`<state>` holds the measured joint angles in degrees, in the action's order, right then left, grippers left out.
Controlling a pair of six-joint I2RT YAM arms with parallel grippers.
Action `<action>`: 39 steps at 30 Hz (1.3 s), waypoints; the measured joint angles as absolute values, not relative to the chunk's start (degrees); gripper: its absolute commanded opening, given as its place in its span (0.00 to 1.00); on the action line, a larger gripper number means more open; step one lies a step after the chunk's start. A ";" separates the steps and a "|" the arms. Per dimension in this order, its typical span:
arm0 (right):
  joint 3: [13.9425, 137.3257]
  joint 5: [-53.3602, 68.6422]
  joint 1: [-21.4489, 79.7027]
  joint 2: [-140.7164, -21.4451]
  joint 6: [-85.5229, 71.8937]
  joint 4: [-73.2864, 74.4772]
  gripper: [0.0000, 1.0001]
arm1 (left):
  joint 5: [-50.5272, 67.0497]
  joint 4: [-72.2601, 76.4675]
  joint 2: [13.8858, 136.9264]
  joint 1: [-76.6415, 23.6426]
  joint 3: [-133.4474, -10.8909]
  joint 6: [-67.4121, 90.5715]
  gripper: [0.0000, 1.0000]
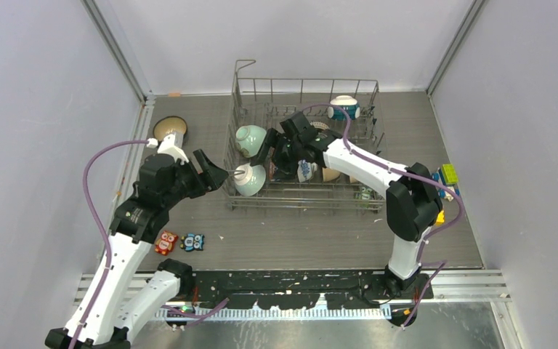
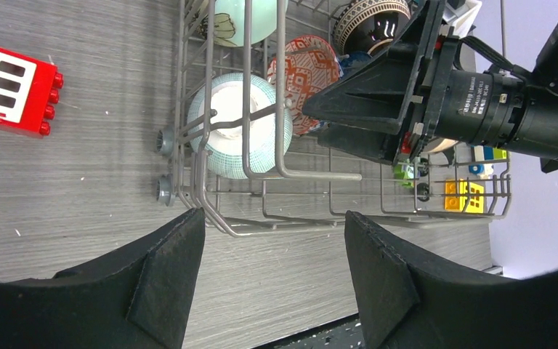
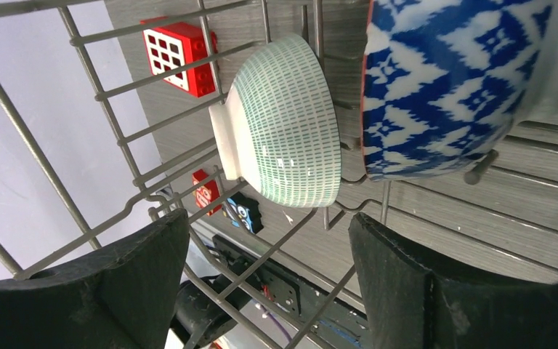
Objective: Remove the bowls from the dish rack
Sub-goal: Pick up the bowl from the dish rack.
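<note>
The grey wire dish rack (image 1: 241,94) stands mid-table with several bowls in it. A teal-and-white bowl (image 1: 251,179) (image 2: 240,134) (image 3: 287,123) leans at its front left corner. Behind it is a pale green bowl (image 1: 251,138) (image 2: 243,18); to its right are a red patterned bowl (image 2: 312,80) and a blue-and-white bowl (image 3: 443,87). My left gripper (image 1: 219,173) (image 2: 275,240) is open just outside the rack's left front corner, nothing between its fingers. My right gripper (image 1: 275,161) (image 3: 269,247) is open inside the rack, close to the teal-and-white bowl, holding nothing. A brown bowl (image 1: 169,129) sits on the table at the left.
A red block (image 2: 11,83) (image 3: 178,54) lies left of the rack. Two owl figures (image 1: 166,241) (image 1: 193,242) sit near the front left. Colourful blocks (image 1: 447,178) lie by the right wall. Another teal-and-white bowl (image 1: 344,107) stands at the rack's back.
</note>
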<state>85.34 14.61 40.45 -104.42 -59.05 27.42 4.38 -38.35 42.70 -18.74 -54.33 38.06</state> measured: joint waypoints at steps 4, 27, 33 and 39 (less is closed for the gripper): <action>85.23 15.22 40.97 -105.47 -59.57 26.92 0.84 | 4.40 -38.26 42.70 -18.74 -54.06 38.59 0.72; 82.78 16.23 42.59 -108.95 -61.63 21.78 0.77 | 4.64 -37.95 42.72 -18.74 -53.12 39.05 0.72; 79.90 15.79 43.03 -109.08 -63.42 18.28 0.72 | 4.73 -37.98 42.72 -18.74 -53.10 39.05 0.71; 75.37 15.09 43.13 -107.46 -65.25 11.66 0.67 | 4.75 -37.98 42.52 -18.74 -52.64 39.05 0.71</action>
<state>75.37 15.09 43.13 -107.46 -65.25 11.66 4.75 -37.98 42.52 -18.74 -52.64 39.05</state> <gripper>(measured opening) 0.696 0.714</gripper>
